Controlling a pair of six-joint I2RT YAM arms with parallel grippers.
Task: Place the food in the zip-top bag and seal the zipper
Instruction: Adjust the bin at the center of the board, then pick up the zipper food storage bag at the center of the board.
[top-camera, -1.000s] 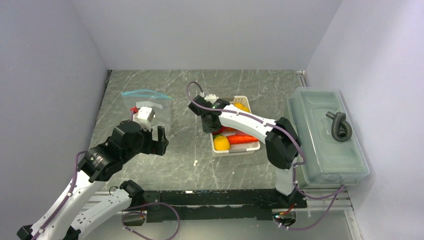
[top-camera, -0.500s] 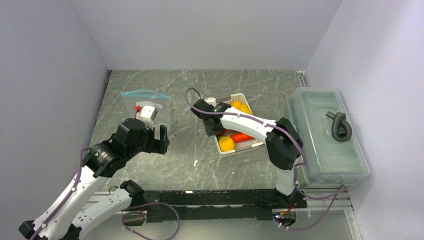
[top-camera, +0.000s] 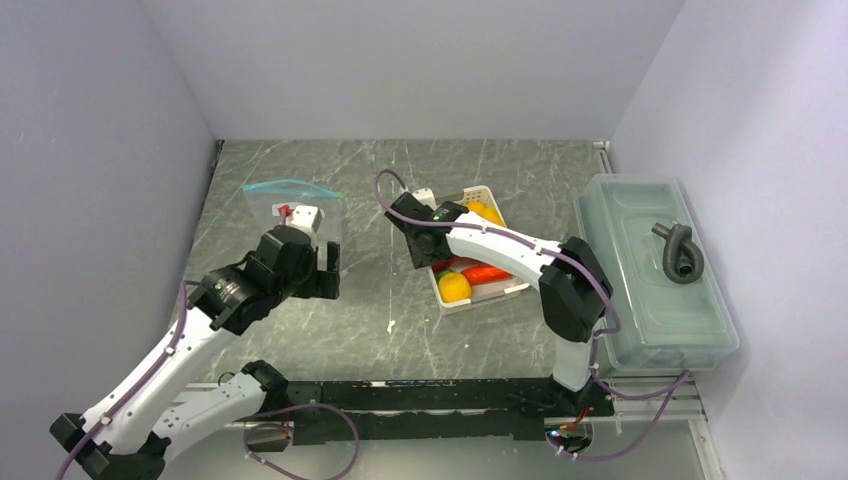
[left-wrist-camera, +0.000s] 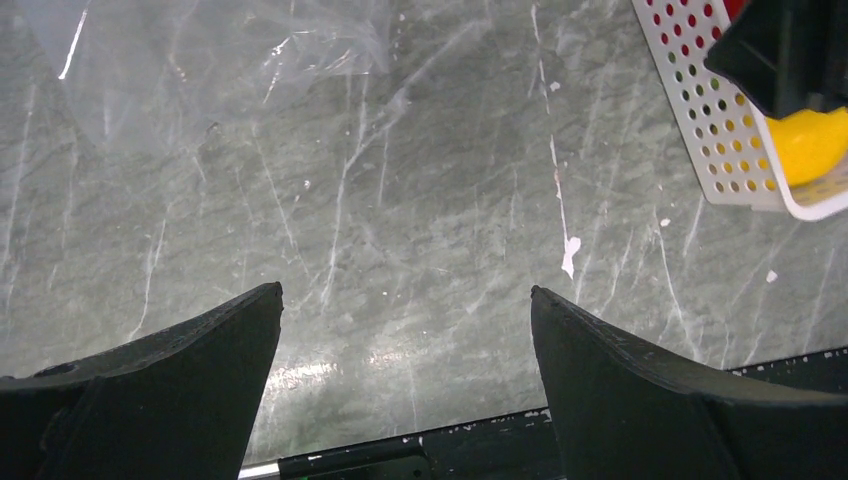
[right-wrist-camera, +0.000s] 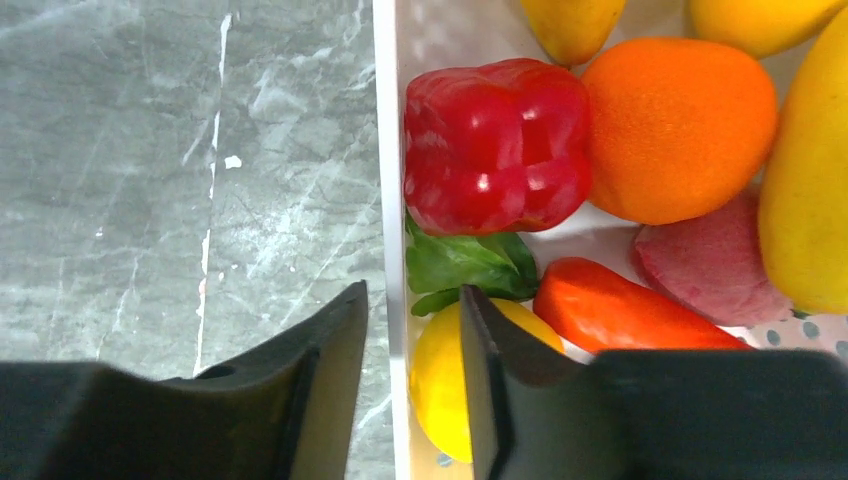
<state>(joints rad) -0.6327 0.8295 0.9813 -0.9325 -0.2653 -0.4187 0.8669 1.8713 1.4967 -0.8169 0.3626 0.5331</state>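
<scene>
Food (top-camera: 455, 287) is all in the white perforated basket (right-wrist-camera: 390, 150), none of it bagged yet: red pepper (right-wrist-camera: 495, 145), orange (right-wrist-camera: 680, 130), lemon (right-wrist-camera: 440, 380), carrot (right-wrist-camera: 620, 310) and a green leafy bit (right-wrist-camera: 465, 262), packed close together. The right gripper (right-wrist-camera: 412, 310) straddles the basket's side wall, one finger outside over the table (top-camera: 400, 310), the other inside above the lemon. A second ago it was pinched tight on that wall, and the basket has since been swung askew. Now the jaws stand partly apart with a gap either side of the rim, so it grips nothing. I'd judge the tugging is over and picking a piece comes next.

The left gripper (left-wrist-camera: 405, 292) hangs over bare table, spread wide and empty, having edged toward the bag. Further back the zip-top bag (top-camera: 262, 215) lies flat, its teal zipper (top-camera: 290, 182) along the far edge. Whether the mouth is parted I cannot tell.
</scene>
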